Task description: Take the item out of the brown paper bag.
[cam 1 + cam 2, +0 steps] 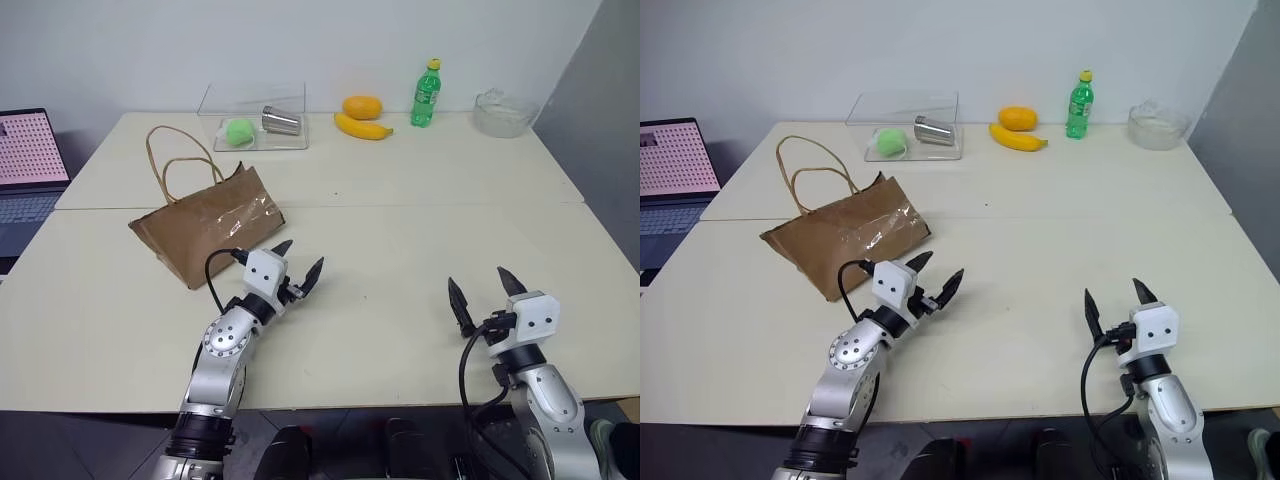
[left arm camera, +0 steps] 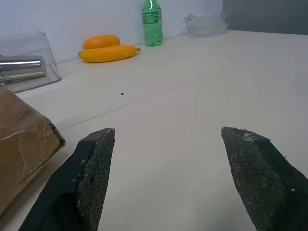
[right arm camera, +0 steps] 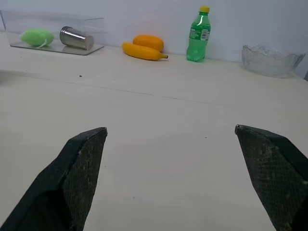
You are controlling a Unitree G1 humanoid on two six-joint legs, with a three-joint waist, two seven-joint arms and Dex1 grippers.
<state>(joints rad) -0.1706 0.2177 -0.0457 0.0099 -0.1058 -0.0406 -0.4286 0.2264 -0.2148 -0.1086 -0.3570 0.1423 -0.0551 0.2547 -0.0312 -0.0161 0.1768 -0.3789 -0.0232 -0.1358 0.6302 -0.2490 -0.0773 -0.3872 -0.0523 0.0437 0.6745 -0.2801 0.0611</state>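
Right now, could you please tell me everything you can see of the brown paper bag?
The brown paper bag is crinkled kraft paper with a shiny clear tape patch on its upper face. It lies flat on its side on the pale table, its ragged mouth toward the far edge, where two thin tan loop handles rise and curl. Its contents are hidden. The left gripper hovers beside its near corner, fingers open, not touching it.

brown paper bag lying on the worktop, both grippers empty and spread apart.

the brown paper bag [image 1: 207,222] lies on its side at left, handles toward the far edge; the left gripper [image 1: 297,262] hovers just beside its near right corner, the right gripper [image 1: 483,290] well apart at right. far off stand a clear box [image 1: 254,122], banana [image 1: 362,127], green bottle [image 1: 426,94] and glass bowl [image 1: 504,112].
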